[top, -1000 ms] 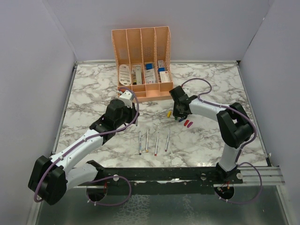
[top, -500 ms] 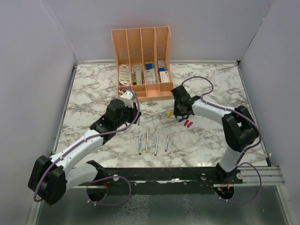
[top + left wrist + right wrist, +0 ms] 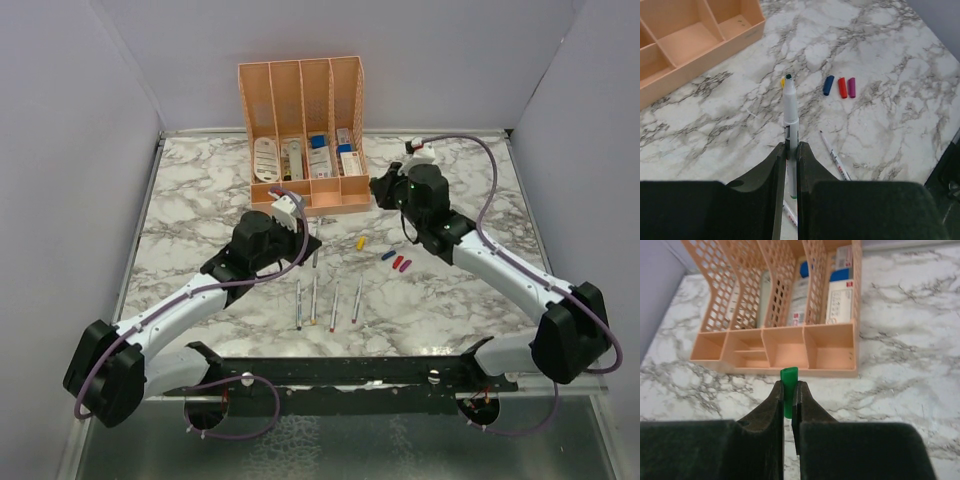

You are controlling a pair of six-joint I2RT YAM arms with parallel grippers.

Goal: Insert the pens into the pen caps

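My left gripper is shut on a grey-white pen with a dark green tip. The pen points forward above the table in the left wrist view, between the jaws. My right gripper is shut on the green cap, held in the air in front of the organiser, its open end sticking out past the fingertips. The yellow cap, blue cap, red cap and magenta cap lie on the marble. Several more pens lie side by side near the front.
A peach organiser with white and blue items stands at the back middle; its low front trays lie just ahead of the right gripper. The walls close the table on three sides. A black rail runs along the near edge.
The right arm has lifted from the caps and swung back towards the organiser with the green cap. The left gripper has moved a little right with its pen.
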